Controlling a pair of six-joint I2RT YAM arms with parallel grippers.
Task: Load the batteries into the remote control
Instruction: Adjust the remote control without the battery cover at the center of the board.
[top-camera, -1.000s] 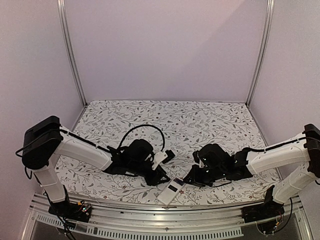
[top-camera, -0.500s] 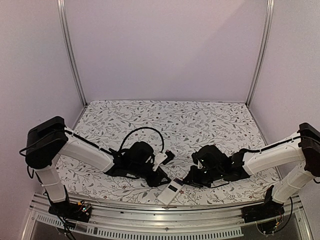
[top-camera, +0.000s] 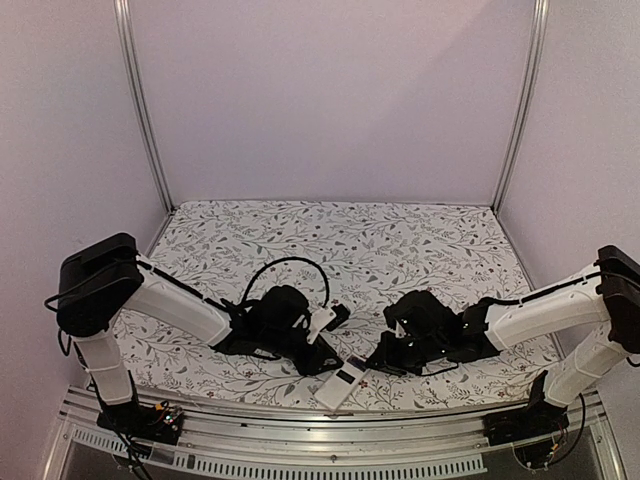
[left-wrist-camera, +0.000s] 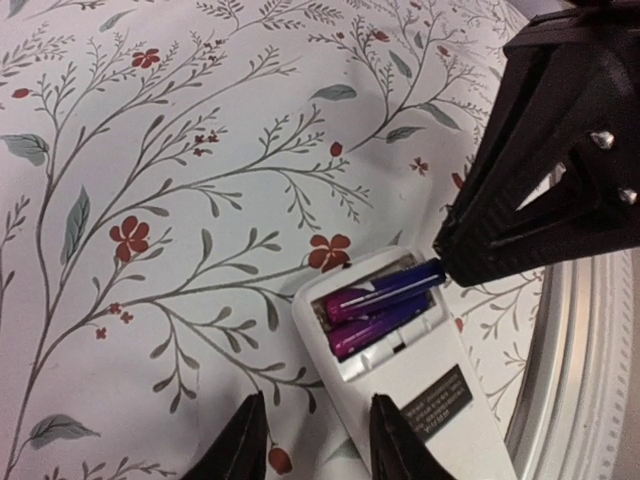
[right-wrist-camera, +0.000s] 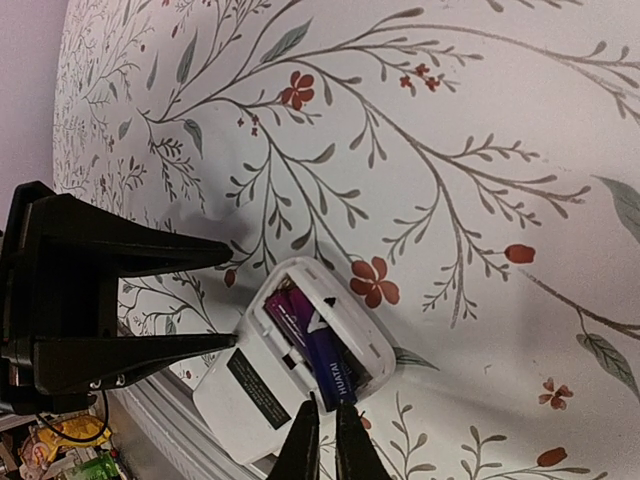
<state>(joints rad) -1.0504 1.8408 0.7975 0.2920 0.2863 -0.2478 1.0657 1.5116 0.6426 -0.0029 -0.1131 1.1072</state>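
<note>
1 remote control (top-camera: 342, 378), btw. the 2 grippers (L gripper (left-wrist-camera: 312, 440), R gripper (right-wrist-camera: 322, 440)). 2 batteries (left-wrist-camera: 372, 330), both at remote's slot, right at R gripper's tips, ahead of L gripper. 1 table (top-camera: 350, 240) w/ floral cover.

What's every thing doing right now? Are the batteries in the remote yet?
remote control: lying back up, battery slot uncovered.
lower battery: lying flat in the slot.
upper battery: only partly in, one end poking past the slot's edge.
right hand: closed, tips against that poking end, it seems.
left hand: open, low by the remote's side, gripping nothing.
</note>
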